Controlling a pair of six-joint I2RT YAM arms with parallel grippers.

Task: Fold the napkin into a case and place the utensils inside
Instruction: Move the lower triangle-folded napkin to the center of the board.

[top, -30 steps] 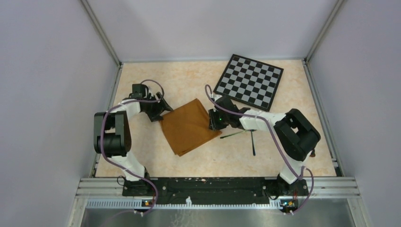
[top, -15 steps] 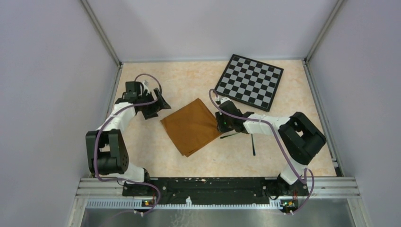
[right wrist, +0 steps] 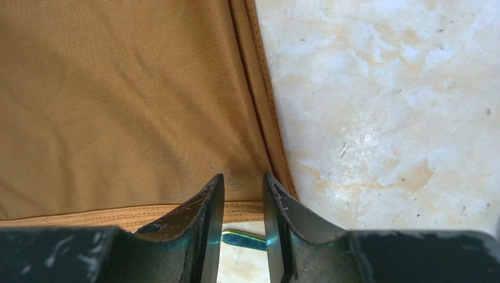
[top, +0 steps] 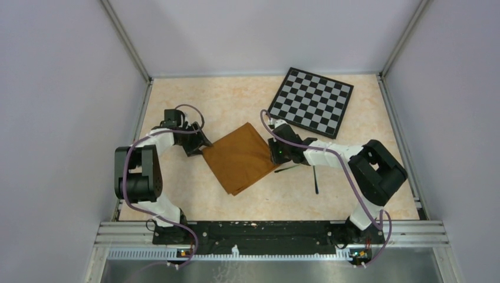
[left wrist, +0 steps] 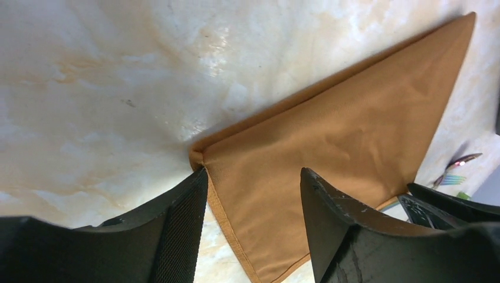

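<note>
napkin is lying mid-table, folded over but not yet forming a case. left gripper is gaping around its 9 o'clock corner. right gripper is hovering narrow at 3 o'clock, grip unclear. utensils are waiting outside.

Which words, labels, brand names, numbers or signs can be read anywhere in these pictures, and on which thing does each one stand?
None: no readable text shows in any view.
The napkin is plain cloth, the checkered board bears only squares, without letters or numbers, and the table and the utensils carry no marks that can be read.
</note>
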